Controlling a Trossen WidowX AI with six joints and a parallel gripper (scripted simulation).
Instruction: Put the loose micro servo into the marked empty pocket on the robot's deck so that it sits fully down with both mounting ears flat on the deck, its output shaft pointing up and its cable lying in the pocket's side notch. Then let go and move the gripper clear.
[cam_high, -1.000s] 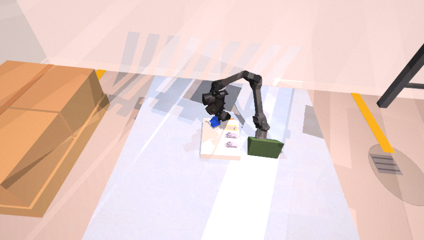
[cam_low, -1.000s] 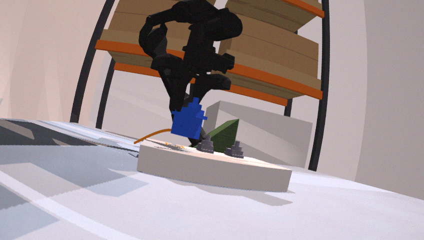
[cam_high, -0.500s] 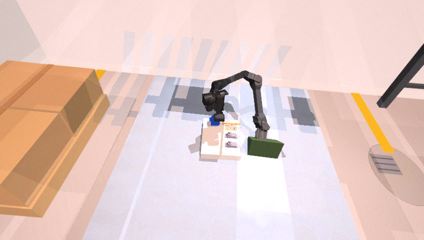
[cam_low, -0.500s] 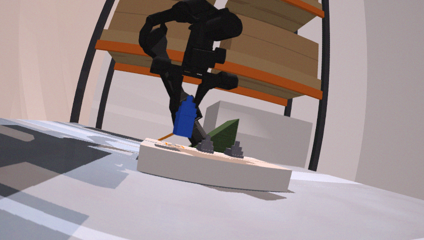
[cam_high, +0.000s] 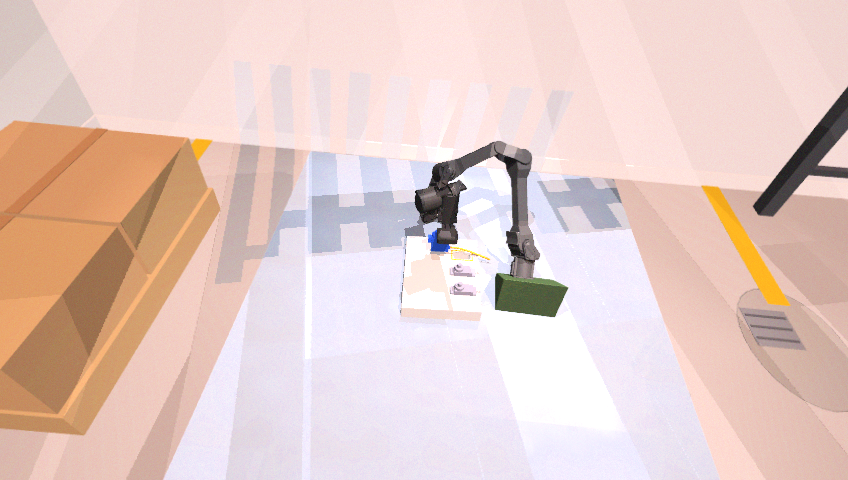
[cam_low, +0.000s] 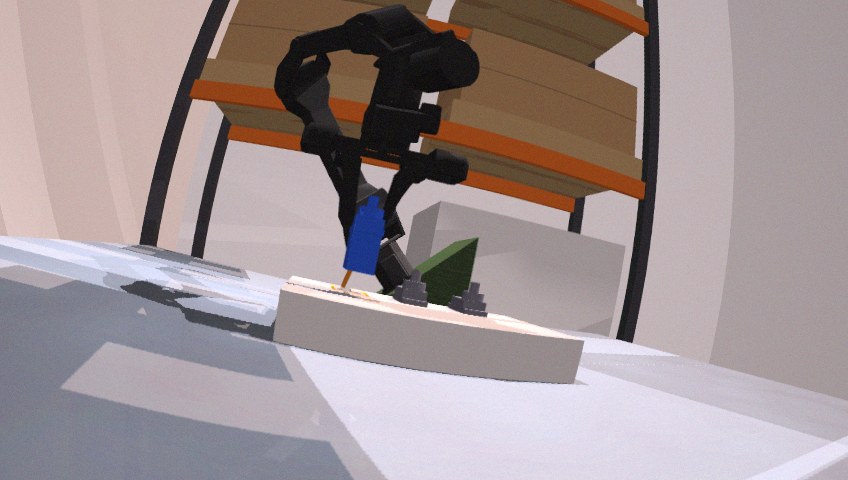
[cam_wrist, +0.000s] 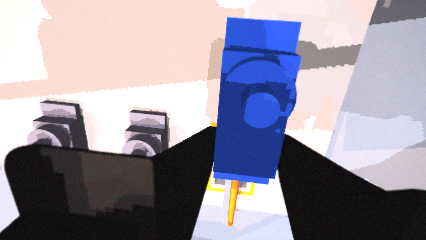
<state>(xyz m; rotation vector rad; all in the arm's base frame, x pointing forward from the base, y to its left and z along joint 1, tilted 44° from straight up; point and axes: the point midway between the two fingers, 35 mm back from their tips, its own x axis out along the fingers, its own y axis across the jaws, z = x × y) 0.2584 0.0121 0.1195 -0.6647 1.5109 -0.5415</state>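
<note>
I see pincer (cam_wrist: 250, 165) pinching blue micro servo (cam_low: 364, 240), held upright above far end of deck (cam_low: 416, 339). Orange cable (cam_wrist: 233, 202) hangs below servo, over yellow-marked pocket (cam_high: 465, 254). Two grey seated servos (cam_low: 439, 295) beside it on deck.

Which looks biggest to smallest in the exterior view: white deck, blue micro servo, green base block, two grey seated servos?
1. white deck
2. blue micro servo, clamped in the gripper above the deck
3. green base block, partly hidden behind the deck, so unsure
4. two grey seated servos: alike, not ranked
</note>
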